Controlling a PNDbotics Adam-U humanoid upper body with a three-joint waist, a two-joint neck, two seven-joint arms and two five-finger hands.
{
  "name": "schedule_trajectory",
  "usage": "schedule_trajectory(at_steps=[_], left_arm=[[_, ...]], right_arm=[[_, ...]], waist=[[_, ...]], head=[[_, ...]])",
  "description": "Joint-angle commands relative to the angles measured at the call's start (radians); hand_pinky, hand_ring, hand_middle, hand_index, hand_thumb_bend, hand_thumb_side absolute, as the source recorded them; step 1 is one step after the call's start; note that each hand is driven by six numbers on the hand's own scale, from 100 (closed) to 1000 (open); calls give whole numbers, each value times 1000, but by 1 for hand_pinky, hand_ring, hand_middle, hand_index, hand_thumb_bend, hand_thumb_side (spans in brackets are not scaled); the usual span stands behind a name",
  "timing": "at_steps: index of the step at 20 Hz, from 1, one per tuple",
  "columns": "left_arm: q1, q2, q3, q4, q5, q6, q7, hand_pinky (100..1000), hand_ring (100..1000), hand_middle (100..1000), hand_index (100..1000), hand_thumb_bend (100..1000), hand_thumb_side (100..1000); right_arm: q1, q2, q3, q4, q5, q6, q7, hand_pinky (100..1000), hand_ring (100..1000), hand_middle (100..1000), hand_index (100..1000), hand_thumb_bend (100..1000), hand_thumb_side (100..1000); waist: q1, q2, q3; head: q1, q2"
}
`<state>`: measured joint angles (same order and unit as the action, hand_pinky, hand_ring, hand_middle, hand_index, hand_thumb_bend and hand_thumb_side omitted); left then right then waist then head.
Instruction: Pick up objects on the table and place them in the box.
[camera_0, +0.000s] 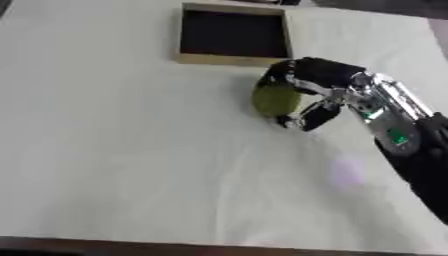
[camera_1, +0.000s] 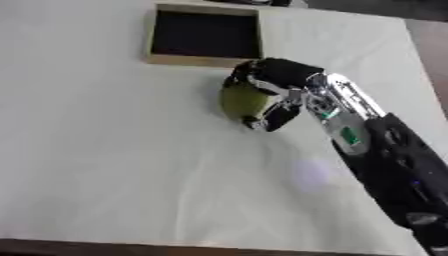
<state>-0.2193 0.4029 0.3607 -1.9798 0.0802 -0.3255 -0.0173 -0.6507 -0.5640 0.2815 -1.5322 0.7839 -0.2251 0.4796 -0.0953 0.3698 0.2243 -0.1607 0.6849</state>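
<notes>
**Right hand has the green fruit, just short of the box**

So the right hand (camera_0: 308, 92) comes in from the right side and its fingers are curled round a round green fruit (camera_0: 276, 98), thumb (camera_0: 317, 116) tucked under on the near side, fingers (camera_1: 262, 70) wrapped over the top. Looks like a proper grasp, the fruit sits between the fingertips and thumb. Can't really tell if it's still touching the table (camera_0: 131, 160) or lifted a bit off it, there's a dark shadow right underneath.

The box (camera_1: 206, 60) is a shallow wooden one with a dark inside, sitting at the far middle of the table. The fruit is just beside its near right corner, outside it, not over the opening.

Table is covered in a plain white cloth with a few creases. Left hand doesn't show in either view
</notes>
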Motion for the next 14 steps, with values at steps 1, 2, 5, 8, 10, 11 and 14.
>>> schedule_trajectory(at_steps=[1, 2, 5, 8, 10, 11, 14], left_arm=[[-9, 14, 1, -20, 7, 0, -4, 676, 755, 750, 764, 100, 567], [-9, 14, 1, -20, 7, 1, -4, 676, 756, 751, 764, 100, 567], [-10, 14, 0, -20, 8, 2, -6, 675, 756, 751, 764, 100, 567], [-11, 13, 0, -20, 8, 3, -7, 675, 756, 751, 764, 100, 567], [-12, 13, 0, -20, 8, 4, -7, 675, 757, 751, 764, 100, 566], [-12, 13, 0, -20, 8, 4, -8, 675, 757, 751, 764, 100, 566], [-13, 13, 1, -20, 8, 5, -8, 675, 757, 751, 764, 100, 567]], right_arm=[[-9, -18, -10, 5, -2, 1, -27, 812, 754, 711, 842, 357, 100], [-10, -20, -9, 2, 4, -2, -45, 799, 738, 688, 818, 360, 100], [-10, -24, -4, 0, 53, -14, -132, 764, 692, 600, 749, 362, 100], [-7, -28, 9, 6, 107, -42, -259, 739, 656, 541, 686, 351, 100], [-3, -27, 15, 14, 127, -55, -339, 729, 628, 508, 655, 313, 100], [0, -27, 17, 19, 129, -60, -371, 729, 628, 508, 655, 313, 100], [7, -29, 15, 10, 121, -79, -423, 725, 632, 519, 651, 270, 100]], waist=[[6, -17, 2], [6, -17, 2], [5, -17, 4], [4, -17, 6], [3, -17, 6], [3, -17, 7], [3, -17, 7]], head=[[-3, -9], [-2, -9], [-2, -10], [-2, -9], [-2, -8], [-2, -8], [-1, -6]])
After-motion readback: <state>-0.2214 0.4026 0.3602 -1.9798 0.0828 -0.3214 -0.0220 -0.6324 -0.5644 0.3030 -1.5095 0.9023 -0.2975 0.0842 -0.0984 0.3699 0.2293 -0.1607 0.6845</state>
